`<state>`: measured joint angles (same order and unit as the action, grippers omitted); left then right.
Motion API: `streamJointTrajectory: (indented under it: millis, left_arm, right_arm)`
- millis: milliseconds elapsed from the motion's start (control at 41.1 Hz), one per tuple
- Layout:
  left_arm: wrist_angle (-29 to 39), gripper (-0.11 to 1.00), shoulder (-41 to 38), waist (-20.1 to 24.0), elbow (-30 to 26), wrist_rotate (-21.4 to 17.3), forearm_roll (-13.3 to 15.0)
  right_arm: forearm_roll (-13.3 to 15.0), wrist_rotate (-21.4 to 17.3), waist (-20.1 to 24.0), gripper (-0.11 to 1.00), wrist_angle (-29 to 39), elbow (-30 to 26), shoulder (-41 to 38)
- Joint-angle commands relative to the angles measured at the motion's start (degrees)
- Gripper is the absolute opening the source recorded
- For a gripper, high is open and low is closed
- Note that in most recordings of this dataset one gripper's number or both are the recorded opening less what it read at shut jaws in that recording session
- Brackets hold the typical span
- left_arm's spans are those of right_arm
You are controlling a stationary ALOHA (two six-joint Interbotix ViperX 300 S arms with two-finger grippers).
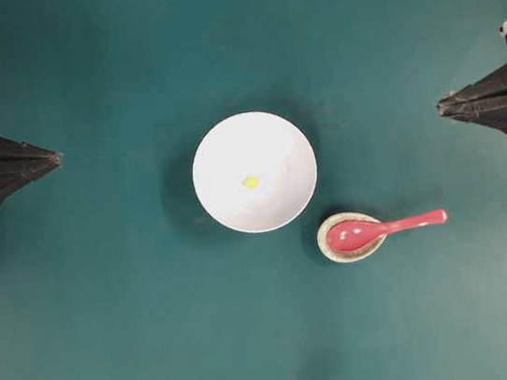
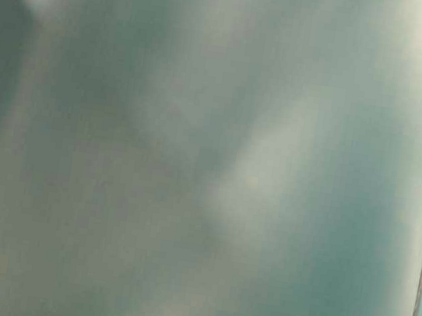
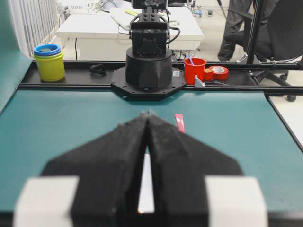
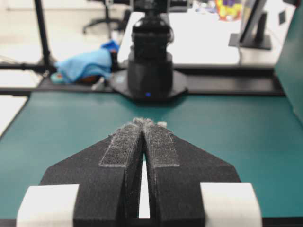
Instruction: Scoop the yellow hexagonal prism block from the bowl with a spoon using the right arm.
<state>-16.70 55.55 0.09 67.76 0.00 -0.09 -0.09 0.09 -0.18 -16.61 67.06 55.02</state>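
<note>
a large white bowl (image 1: 255, 172) sits at the middle of a teal table (image 1: 124, 340), seen from overhead, with the tiny yellow hexagonal prism block (image 1: 251, 182) resting on its floor, close to the centre. just beside the bowl, toward the lower right, a small speckled cream spoon rest (image 1: 343, 252) cradles the scoop of a glossy red-pink spoon (image 1: 386, 227), whose short handle points off toward the right side of the table. rest and bowl lie close together; whether their rims touch cannot be told.

both black arms are parked at the table's edges, well apart from the crockery. the left gripper (image 1: 55, 158) points in from the left edge with its fingers pressed together at the tips, holding nothing; its wrist camera shows the two dark foam-faced jaws meeting in a point, with a sliver of the white bowl between them lower down and the pink handle showing just past them. the right gripper (image 1: 442, 108) mirrors it from the right edge, jaws likewise closed tip to tip and empty, a white strip of the bowl visible in the narrow gap lower down.

the table-level view is a blur of teal, with only a white sliver at its right edge.
</note>
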Motion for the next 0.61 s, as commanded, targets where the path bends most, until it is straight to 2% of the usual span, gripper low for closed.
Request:
streamJointTrajectory:
  millis: [0, 49, 97, 389, 487, 584]
  left_arm:
    - [1.8, 0.00, -0.7, 0.1, -1.2, 0.3, -0.6]
    - [2.4, 0.03, -0.7, 0.1, -1.4, 0.3, -0.6]
    - [2.4, 0.00, -0.8, 0.1, -1.4, 0.3, -0.6]
    - [2.3, 0.00, -0.9, 0.1, -1.4, 0.4, -0.7]
    - [2.3, 0.00, -1.1, 0.1, -1.3, 0.4, -0.7]
    - [2.1, 0.00, -1.8, 0.1, -1.2, 0.4, -0.7]
  right_arm:
    - [0.0, 0.1, -0.1, 0.00, -0.4, -0.8, -0.4]
    - [0.0, -0.1, -0.1, 0.00, -0.9, -0.8, -0.7]
    - [0.0, -0.4, -0.1, 0.00, -1.0, -0.9, -0.7]
    - [-0.1, -0.5, -0.1, 0.01, -0.7, -0.9, -0.6]
    - [0.0, -0.6, -0.1, 0.13, -0.4, -0.9, -0.7]
    - [0.0, -0.6, -0.1, 0.33, 0.1, -0.8, -0.8]
